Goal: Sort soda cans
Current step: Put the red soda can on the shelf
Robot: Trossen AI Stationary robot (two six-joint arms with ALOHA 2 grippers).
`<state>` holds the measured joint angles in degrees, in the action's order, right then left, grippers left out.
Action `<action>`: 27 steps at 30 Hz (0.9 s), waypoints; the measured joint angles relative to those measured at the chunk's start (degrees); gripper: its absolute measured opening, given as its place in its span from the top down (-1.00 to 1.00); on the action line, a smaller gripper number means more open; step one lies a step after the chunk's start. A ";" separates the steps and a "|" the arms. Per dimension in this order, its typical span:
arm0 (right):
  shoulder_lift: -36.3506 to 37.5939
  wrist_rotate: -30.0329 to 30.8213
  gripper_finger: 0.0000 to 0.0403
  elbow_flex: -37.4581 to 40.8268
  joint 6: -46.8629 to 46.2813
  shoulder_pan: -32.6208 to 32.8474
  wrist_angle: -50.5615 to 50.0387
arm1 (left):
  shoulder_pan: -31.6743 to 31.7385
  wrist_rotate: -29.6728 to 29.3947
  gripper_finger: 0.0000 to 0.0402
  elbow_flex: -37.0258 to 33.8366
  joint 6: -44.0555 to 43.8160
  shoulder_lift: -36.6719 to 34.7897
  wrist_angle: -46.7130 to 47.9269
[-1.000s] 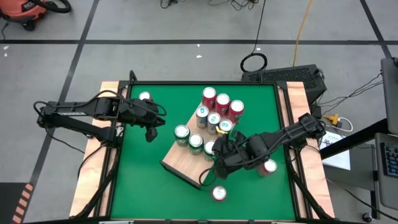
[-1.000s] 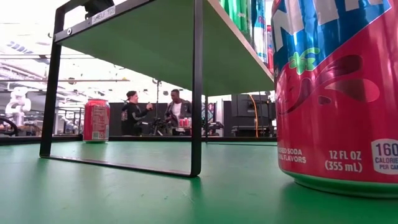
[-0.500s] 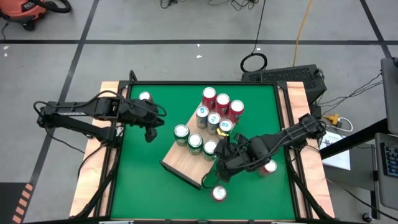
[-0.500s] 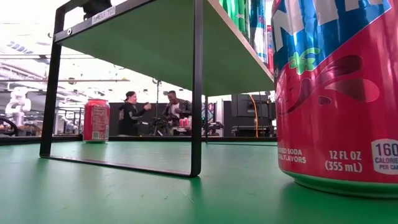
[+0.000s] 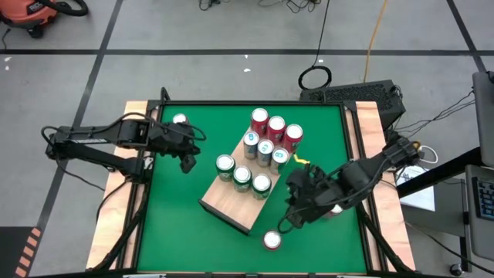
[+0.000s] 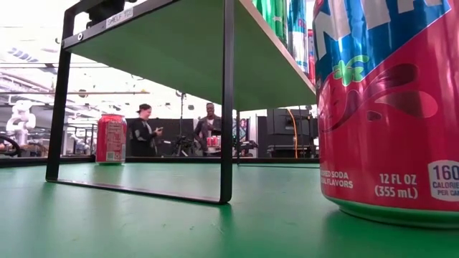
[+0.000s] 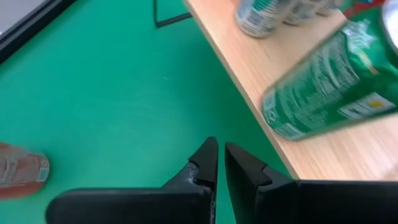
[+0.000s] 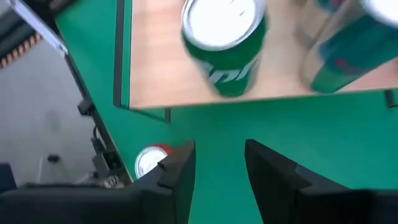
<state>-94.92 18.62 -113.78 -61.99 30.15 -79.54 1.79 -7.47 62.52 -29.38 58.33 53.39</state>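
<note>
Between picks: right gripper (image 5: pixel 289 220) hangs empty, fingers parted, just off the wooden board (image 5: pixel 231 202) where most soda cans (image 5: pixel 262 147) stand; next likely a reach for the red can (image 5: pixel 271 240) nearby; left gripper (image 5: pixel 186 164) pinched shut, idle; another can sits half-hidden under the right arm.

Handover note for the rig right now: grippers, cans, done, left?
Left gripper: shut, empty, over the green mat left of the wooden board.
Right gripper: open, empty, beside the board's right end.
Done: three green cans in a row on the board, teal cans and red cans grouped at its far end.
Left: red can near the front edge, one at the far left, another partly hidden under the right arm.
</note>
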 joint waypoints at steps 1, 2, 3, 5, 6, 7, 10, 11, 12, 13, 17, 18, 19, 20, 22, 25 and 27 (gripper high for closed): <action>0.62 1.01 0.36 0.00 -0.17 0.04 -0.02 | 0.57 -0.06 0.84 0.00 -0.20 0.00 0.00; 1.12 2.22 0.36 0.00 -0.12 0.10 -0.03 | 1.13 -0.06 0.81 0.00 -0.21 0.00 0.00; 1.58 3.52 0.36 0.00 0.26 0.22 -0.06 | 1.73 -0.06 0.77 0.00 -0.23 0.00 0.00; 2.24 6.45 0.36 0.00 2.39 0.28 -0.08 | 3.32 -0.06 0.66 0.00 -0.29 0.00 0.11; 2.56 7.81 0.36 -0.02 3.89 0.30 -0.18 | 4.36 -0.06 0.60 0.00 -0.36 0.00 0.33; 2.76 8.86 0.36 -0.02 5.24 0.29 -0.32 | 5.45 -0.06 0.53 0.00 -0.55 0.00 0.65; 3.64 10.30 0.36 -0.02 8.90 -0.08 -0.98 | 8.90 0.34 0.30 0.02 -1.82 0.00 2.70; 3.88 10.36 0.36 -0.02 9.67 -0.37 -1.16 | 10.25 1.78 0.22 0.02 -1.81 0.00 3.37; 4.23 10.33 0.36 -0.02 10.07 -0.61 -1.47 | 11.53 2.79 0.14 0.02 -1.80 0.00 3.93; 4.58 10.26 0.36 -0.02 10.20 -0.78 -1.95 | 12.81 2.98 0.07 0.03 -1.84 0.00 4.57; 5.66 10.11 0.36 -0.02 10.51 -0.83 -4.01 | 18.19 2.72 -0.15 0.04 -1.71 0.24 6.12; 5.79 10.11 0.36 -0.02 10.66 -0.80 -4.98 | 19.58 2.71 -0.19 0.04 -1.28 0.32 6.12; 5.93 10.11 0.36 -0.02 10.75 -0.76 -6.36 | 20.93 3.03 -0.24 0.04 -0.34 0.35 6.12; 6.04 10.09 0.36 -0.02 10.90 -0.76 -7.84 | 22.13 3.69 -0.28 0.04 0.39 0.33 6.12; 6.11 10.12 0.36 -0.02 11.79 -0.80 -10.24 | 24.08 4.31 -0.36 0.04 0.81 0.31 6.42; 6.32 11.56 0.36 -0.02 15.64 -1.21 -10.29 | 27.14 3.79 -0.50 0.04 0.15 0.33 8.00; 6.60 11.57 0.36 -0.02 17.72 -1.69 -9.89 | 29.06 2.76 -0.61 0.04 0.12 0.33 8.42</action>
<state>-88.32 30.20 -113.80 -44.27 28.46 -89.42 30.85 -4.71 62.57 -29.26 58.65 61.81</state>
